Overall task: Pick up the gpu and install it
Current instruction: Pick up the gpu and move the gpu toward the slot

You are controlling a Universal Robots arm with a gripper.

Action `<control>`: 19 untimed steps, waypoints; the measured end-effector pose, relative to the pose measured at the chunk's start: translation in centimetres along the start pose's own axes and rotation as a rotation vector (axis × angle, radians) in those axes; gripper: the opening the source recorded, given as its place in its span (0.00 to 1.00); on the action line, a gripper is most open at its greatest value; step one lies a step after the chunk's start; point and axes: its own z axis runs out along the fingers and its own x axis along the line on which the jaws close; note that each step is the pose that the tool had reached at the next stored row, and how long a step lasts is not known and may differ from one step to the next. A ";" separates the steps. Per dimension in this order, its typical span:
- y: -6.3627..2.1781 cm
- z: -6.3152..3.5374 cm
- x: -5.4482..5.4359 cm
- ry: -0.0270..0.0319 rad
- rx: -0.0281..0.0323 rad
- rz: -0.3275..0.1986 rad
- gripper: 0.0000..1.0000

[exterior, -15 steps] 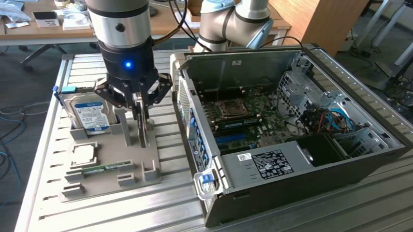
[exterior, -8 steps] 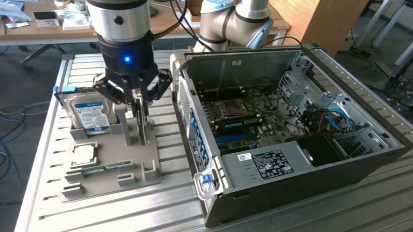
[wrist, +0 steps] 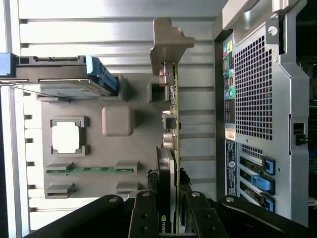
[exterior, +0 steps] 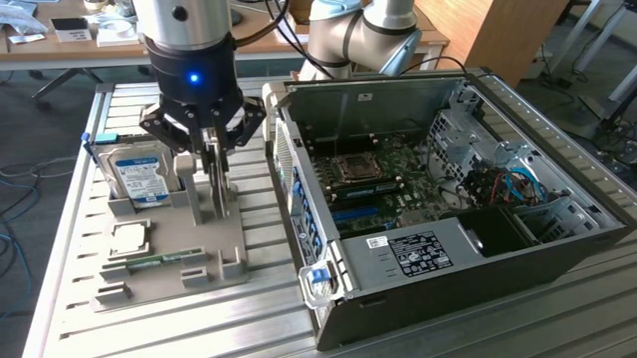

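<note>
Pinching the gpu (wrist: pixel 174 104) upright, your gripper (wrist: pixel 169 181) has it at the edge of the holder (exterior: pixel 164 233) nearest the computer case (exterior: pixel 448 292); you haven't installed it yet.

- Holder (exterior: pixel 169 287) on table (exterior: pixel 199 328), at the exterior view's left; case (exterior: pixel 438 298) on the table just beside it, at the right.
- In the holder: drive (exterior: pixel 139 175) at the back, CPU (exterior: pixel 130 239) before it, memory stick (exterior: pixel 159 261) before that.
- gpu (exterior: pixel 215 190) stands on edge along the holder's case side.
- Tool (exterior: pixel 211 145) above the holder, closed on the gpu's upper edge.
- Motherboard (exterior: pixel 383 183) inside the case.
</note>
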 end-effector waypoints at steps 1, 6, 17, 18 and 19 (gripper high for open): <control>0.01 -0.19 0.0 -0.0001 -0.0001 0.000 0.27; 0.06 -1.23 0.0 0.0000 0.0000 0.000 0.27; 0.11 -2.29 -0.1 0.0000 0.0000 0.000 0.27; 0.11 -2.29 -0.1 0.0000 0.0000 0.000 0.27; 0.11 -2.29 -0.1 0.0000 0.0000 0.000 0.27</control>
